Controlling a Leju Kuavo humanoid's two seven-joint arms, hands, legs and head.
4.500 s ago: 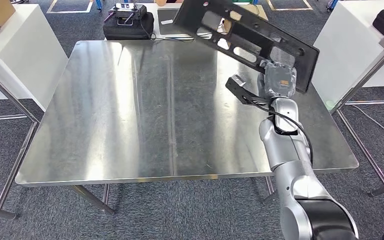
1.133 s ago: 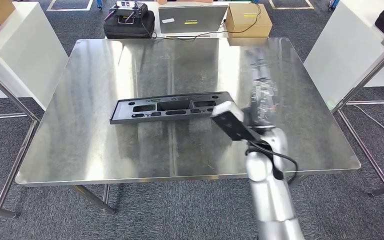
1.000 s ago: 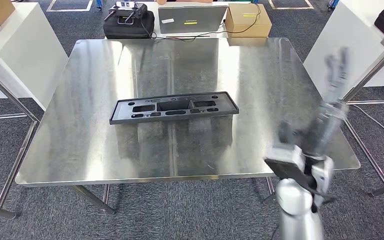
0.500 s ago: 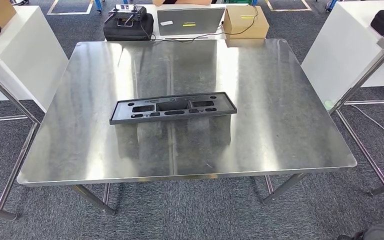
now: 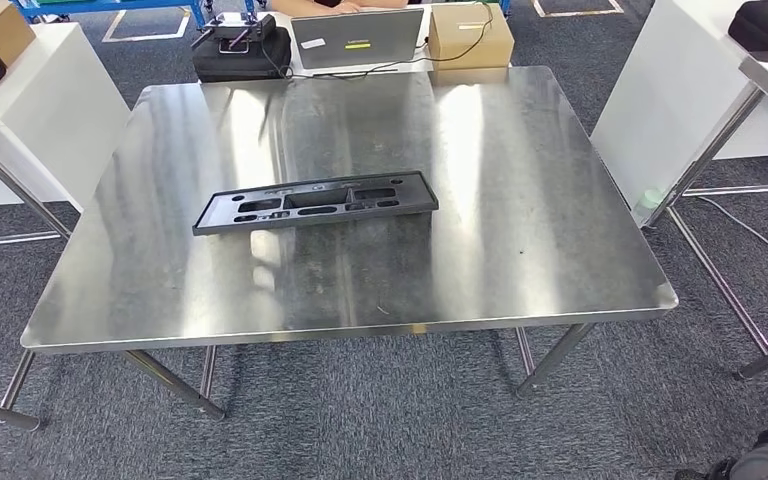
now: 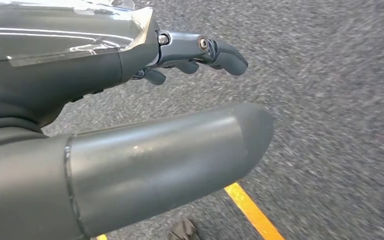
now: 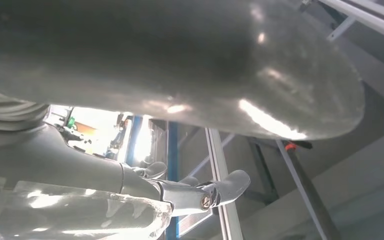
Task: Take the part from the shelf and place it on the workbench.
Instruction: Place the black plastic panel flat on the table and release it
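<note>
Your right hand (image 7: 130, 125) takes up most of the right wrist view, its thick grey thumb (image 7: 180, 60) set apart from the lighter fingers (image 7: 220, 187), which hold nothing. Past them you see metal frame bars (image 7: 220, 165) and a blue post (image 7: 172, 150).

Grey carpet (image 5: 380, 420) covers the floor, with a yellow line (image 6: 252, 212) marked on it; white cabinets (image 5: 50, 100) stand on both sides; a laptop (image 5: 357, 38), box (image 5: 470, 30) and black case (image 5: 240, 52) sit beyond.
</note>
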